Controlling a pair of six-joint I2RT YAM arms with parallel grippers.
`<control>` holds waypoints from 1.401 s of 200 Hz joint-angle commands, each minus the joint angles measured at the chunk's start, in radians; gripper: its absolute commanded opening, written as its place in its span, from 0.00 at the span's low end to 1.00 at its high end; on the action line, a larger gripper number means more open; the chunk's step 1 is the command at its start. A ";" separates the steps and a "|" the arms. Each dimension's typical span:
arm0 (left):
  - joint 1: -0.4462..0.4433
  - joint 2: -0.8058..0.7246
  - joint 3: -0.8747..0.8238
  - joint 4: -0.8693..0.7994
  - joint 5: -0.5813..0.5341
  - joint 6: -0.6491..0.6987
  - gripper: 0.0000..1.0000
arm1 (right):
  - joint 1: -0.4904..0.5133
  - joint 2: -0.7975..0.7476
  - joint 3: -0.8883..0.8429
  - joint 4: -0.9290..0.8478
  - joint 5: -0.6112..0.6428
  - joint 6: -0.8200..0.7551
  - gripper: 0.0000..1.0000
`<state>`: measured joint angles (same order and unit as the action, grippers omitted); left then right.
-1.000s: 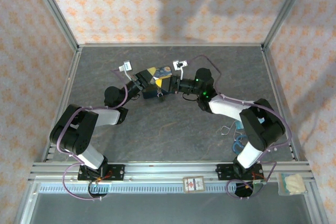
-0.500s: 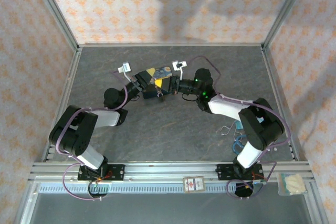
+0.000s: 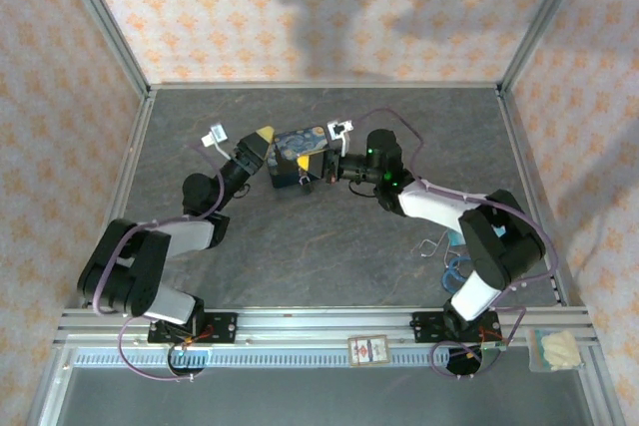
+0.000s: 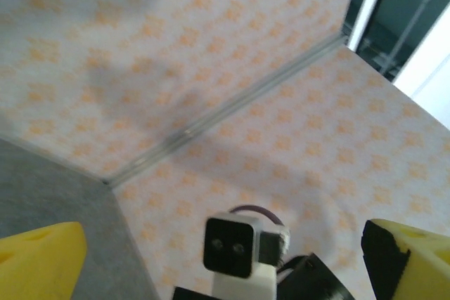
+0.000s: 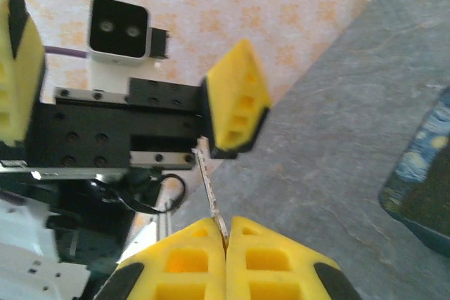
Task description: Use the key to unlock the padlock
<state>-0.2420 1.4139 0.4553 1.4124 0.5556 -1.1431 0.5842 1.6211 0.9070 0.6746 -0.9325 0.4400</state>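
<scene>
My right gripper (image 5: 226, 242) is shut on the key (image 5: 210, 191), a thin grey sliver sticking up from between the yellow pads. Facing it is my left gripper (image 4: 221, 247), jaws wide apart with nothing between the yellow fingers (image 5: 235, 100). In the top view the left gripper (image 3: 260, 143) sits at the left end of the blue-and-yellow box (image 3: 300, 145) and the right gripper (image 3: 321, 163) at its near right corner. A tiny dark thing (image 3: 303, 182) hangs at the box's near side; it is too small to tell whether it is the padlock.
Loose wire loops (image 3: 439, 249) and a blue item (image 3: 455, 268) lie by the right arm's base. A card (image 3: 367, 349) and a small bag (image 3: 555, 348) rest on the front rail. Patterned walls close in the grey table (image 3: 329, 246).
The left arm has swung back to the left, drawing its gripper off the box's top. The box now shows more fully. The right gripper stays close to the box.
</scene>
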 commanded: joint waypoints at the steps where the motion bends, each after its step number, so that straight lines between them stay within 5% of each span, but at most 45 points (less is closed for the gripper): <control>1: -0.006 -0.093 -0.011 -0.304 -0.067 0.168 0.99 | -0.007 -0.066 -0.014 -0.149 0.105 -0.102 0.00; 41: -0.099 -0.236 -0.048 -0.762 -0.292 0.342 0.99 | -0.010 -0.118 -0.051 -0.330 0.313 -0.185 0.00; 69: -0.218 -0.220 -0.052 -0.888 -0.418 0.356 0.99 | -0.023 -0.132 -0.073 -0.392 0.406 -0.188 0.00; 87: -0.262 -0.144 -0.039 -0.892 -0.431 0.337 0.98 | -0.035 -0.135 -0.090 -0.394 0.427 -0.171 0.00; 125: -0.313 0.033 0.029 -0.855 -0.450 0.298 0.75 | -0.061 -0.144 -0.107 -0.392 0.424 -0.159 0.00; 280: -0.315 0.470 0.252 -0.716 -0.537 0.303 0.51 | -0.099 -0.178 -0.160 -0.354 0.420 -0.144 0.00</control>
<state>-0.5568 1.8374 0.6907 0.6746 0.0284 -0.8146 0.4934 1.4719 0.7582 0.2844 -0.5297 0.2909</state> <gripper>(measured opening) 0.512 0.045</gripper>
